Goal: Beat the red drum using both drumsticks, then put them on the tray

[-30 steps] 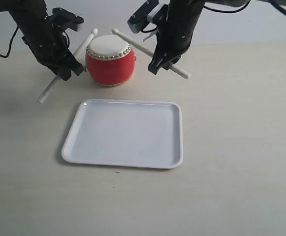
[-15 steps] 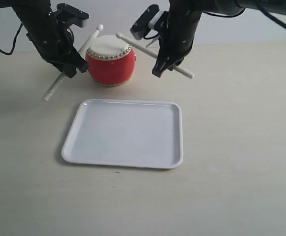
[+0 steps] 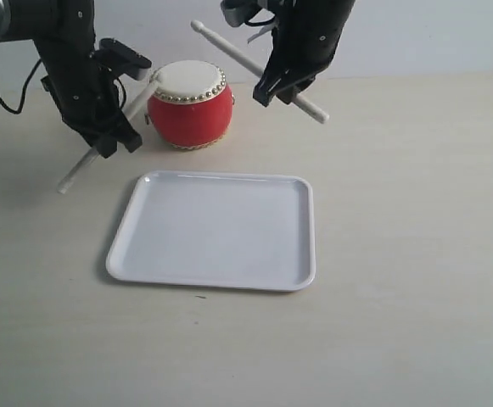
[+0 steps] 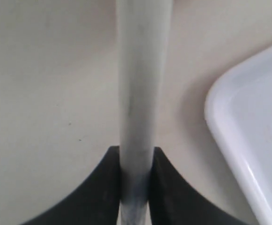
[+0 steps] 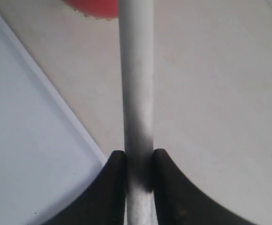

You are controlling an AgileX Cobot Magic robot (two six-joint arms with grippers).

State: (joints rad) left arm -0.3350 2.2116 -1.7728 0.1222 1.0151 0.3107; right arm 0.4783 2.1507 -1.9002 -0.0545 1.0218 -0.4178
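The red drum (image 3: pixel 189 105) with its cream skin stands behind the white tray (image 3: pixel 215 230). My left gripper (image 3: pixel 110 136) is shut on one drumstick (image 3: pixel 76 170), whose tip end rests at the drum's left top edge while its butt points down-left. In the left wrist view that stick (image 4: pixel 138 93) runs between the jaws, beside the tray's corner (image 4: pixel 248 140). My right gripper (image 3: pixel 276 89) is shut on the other drumstick (image 3: pixel 229 52), held raised above the drum's right side. The right wrist view shows this stick (image 5: pixel 136 84), the tray (image 5: pixel 28 150) and a sliver of drum (image 5: pixel 91 7).
The pale wooden table (image 3: pixel 416 254) spreads around the tray. Both black arms hang over the back of the table on either side of the drum.
The left stick's tip has swung down onto the drum's left edge and its butt has dropped lower. The right gripper has lifted its stick up and away from the drumhead.
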